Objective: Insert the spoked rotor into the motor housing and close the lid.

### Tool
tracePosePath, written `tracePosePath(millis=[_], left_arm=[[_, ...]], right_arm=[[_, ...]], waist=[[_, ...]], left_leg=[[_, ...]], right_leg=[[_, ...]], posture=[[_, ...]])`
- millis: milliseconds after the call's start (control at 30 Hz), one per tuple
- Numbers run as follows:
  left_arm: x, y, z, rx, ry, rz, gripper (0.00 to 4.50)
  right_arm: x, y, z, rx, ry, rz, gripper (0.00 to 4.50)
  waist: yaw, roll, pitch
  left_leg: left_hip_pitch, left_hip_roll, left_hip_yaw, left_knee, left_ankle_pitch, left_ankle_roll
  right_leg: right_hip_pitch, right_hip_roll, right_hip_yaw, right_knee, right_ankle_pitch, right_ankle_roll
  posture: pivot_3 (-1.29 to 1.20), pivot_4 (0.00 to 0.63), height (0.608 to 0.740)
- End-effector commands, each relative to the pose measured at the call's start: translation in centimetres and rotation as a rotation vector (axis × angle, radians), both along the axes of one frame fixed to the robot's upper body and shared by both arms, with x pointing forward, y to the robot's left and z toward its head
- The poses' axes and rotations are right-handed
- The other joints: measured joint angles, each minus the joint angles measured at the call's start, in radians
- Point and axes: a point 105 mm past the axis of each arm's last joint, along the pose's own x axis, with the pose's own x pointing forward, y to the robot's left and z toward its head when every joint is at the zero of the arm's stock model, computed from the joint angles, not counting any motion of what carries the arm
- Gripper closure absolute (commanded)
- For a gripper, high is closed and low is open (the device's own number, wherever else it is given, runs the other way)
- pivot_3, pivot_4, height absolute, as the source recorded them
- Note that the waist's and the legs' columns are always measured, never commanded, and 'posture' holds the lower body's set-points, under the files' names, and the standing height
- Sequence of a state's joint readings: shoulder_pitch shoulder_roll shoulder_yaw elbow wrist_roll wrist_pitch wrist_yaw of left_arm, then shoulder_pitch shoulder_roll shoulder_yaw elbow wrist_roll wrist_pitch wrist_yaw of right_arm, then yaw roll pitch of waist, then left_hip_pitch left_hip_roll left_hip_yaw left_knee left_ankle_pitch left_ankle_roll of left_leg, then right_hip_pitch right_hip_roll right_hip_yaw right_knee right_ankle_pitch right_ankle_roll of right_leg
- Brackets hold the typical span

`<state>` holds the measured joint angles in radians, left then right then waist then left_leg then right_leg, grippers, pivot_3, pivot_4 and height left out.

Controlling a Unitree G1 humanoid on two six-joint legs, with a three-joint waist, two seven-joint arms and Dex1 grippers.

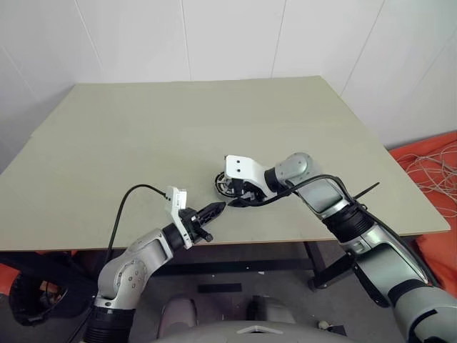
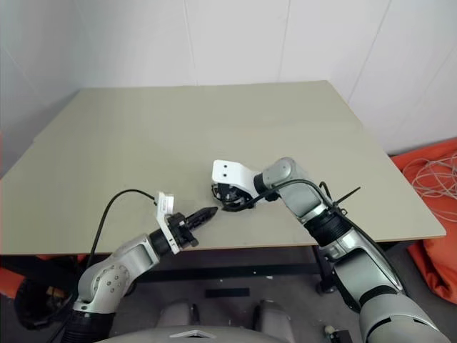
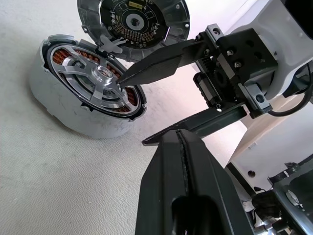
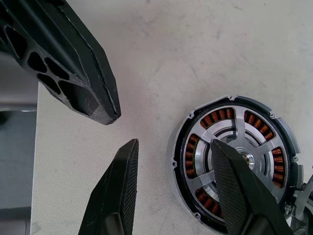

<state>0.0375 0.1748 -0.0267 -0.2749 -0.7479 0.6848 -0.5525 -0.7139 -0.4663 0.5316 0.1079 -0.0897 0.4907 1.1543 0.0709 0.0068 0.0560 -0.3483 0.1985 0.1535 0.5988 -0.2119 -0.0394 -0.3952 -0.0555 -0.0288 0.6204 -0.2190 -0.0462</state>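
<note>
My right gripper (image 4: pixel 173 188) angles down with jaws apart over the motor housing (image 4: pixel 234 161), the spoked rotor (image 3: pixel 100 81) seated inside. My left gripper (image 1: pixel 213 211), pinched together, points level nearby; the lid (image 3: pixel 134 24) leans behind the housing.

The right gripper (image 4: pixel 173 188) has its two black fingers (image 4: pixel 115 193) apart above the pale tabletop (image 4: pixel 195 54). One finger crosses the face of the motor housing (image 4: pixel 195 149), where the spoked rotor (image 4: pixel 242 132) sits inside the ring of copper windings. The other finger is off to the side of the housing. The left gripper (image 4: pixel 100 105), dark and ribbed, points in nearby.
</note>
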Motion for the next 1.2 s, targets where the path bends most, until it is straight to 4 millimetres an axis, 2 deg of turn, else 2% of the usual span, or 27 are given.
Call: tracePosePath(millis=[33,100,233,267,667,933,1200], left_arm=[[0.2,0.0,1.2,-0.017,-0.047,0.01,4.5],[0.2,0.1,1.2,-0.017,-0.047,0.012,4.5],[0.2,0.1,1.2,-0.018,-0.047,0.017,4.5],[0.2,0.2,1.2,-0.018,-0.047,0.017,4.5],[0.1,0.2,1.1,-0.021,-0.045,0.018,4.5],[0.1,0.1,1.1,-0.024,-0.044,0.022,4.5],[0.2,0.0,1.1,-0.031,-0.043,0.016,4.5]], right_arm=[[0.6,0.2,0.7,-0.011,-0.041,0.008,2.27],[0.6,-0.1,0.5,-0.023,-0.037,0.004,2.76],[0.8,-0.4,0.0,-0.04,-0.035,-0.006,4.24],[0.8,-0.5,0.0,-0.043,-0.035,-0.008,4.48],[0.9,-0.6,0.2,-0.044,-0.046,-0.014,4.48],[1.9,-1.0,0.9,-0.019,-0.036,-0.142,4.48],[2.5,-3.2,2.4,-0.039,-0.036,-0.297,4.48]], waist=[[0.0,0.0,0.0],[0.0,0.0,0.0],[0.0,0.0,0.0],[0.0,0.0,0.0],[0.0,0.0,0.0],[0.0,0.0,0.0],[0.011,0.0,0.0]], left_leg=[[0.0,0.0,0.0,0.0,0.0,0.0],[0.0,0.0,0.0,0.0,0.0,0.0],[0.0,0.0,0.0,0.0,0.0,0.0],[0.0,0.0,0.0,0.0,0.0,0.0],[0.0,0.0,0.0,0.0,0.0,0.0],[0.001,0.0,0.0,0.0,0.0,0.0],[0.002,0.0,0.0,0.0,0.002,-0.002]], right_leg=[[0.0,0.0,0.0,0.0,0.0,0.0],[0.0,0.0,0.0,0.0,0.0,0.0],[0.0,0.0,0.0,0.0,0.0,0.0],[0.0,0.0,0.0,0.0,0.0,0.0],[0.0,0.0,0.0,0.0,0.0,0.0],[0.001,0.0,0.0,0.0,0.0,0.0],[0.001,-0.001,0.0,0.0,-0.002,0.004]], posture=[[0.0,0.0,0.74],[0.0,0.0,0.74],[0.0,0.0,0.74],[0.0,0.0,0.74],[0.0,0.0,0.74],[0.0,0.0,0.74],[0.0,0.0,0.74]])
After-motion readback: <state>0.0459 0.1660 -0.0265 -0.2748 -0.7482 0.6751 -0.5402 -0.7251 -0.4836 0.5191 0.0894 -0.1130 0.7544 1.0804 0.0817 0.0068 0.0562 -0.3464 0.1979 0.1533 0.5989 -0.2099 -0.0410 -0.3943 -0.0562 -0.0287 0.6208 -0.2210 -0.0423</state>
